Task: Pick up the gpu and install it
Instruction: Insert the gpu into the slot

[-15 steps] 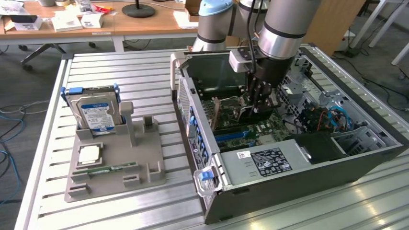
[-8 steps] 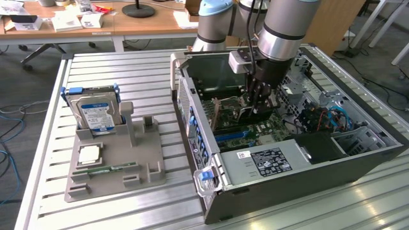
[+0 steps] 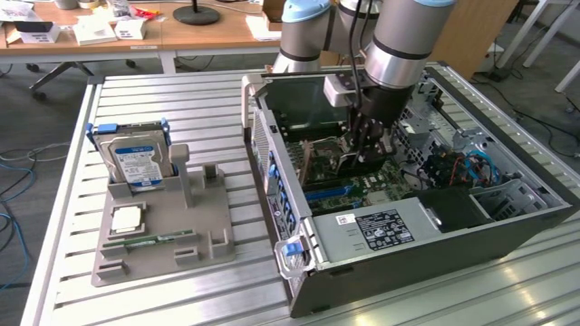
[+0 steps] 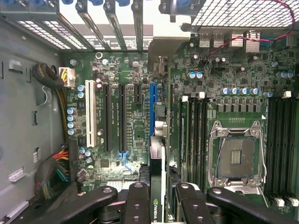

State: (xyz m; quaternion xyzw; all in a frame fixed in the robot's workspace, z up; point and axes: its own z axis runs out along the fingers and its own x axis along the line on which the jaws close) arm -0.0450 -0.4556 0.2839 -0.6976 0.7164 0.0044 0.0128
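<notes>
Black tool (image 4: 159,198) clamped on thin dark gpu (image 4: 157,161), seen edge-on, green logo, alongside blue slot (image 4: 152,107)

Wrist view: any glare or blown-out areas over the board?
Wrist view: white blowout behind the perforated metal grille and grey slot covers; green motherboard evenly lit. Exterior view: ribbed silver metal table bright, black computer case interior darker.

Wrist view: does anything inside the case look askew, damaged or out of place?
Nothing stands out. The gpu is held edge-on in the pincer, roughly in line with the blue slot and not visibly tilted. The processor socket is bare, with no sign of damage.
</notes>
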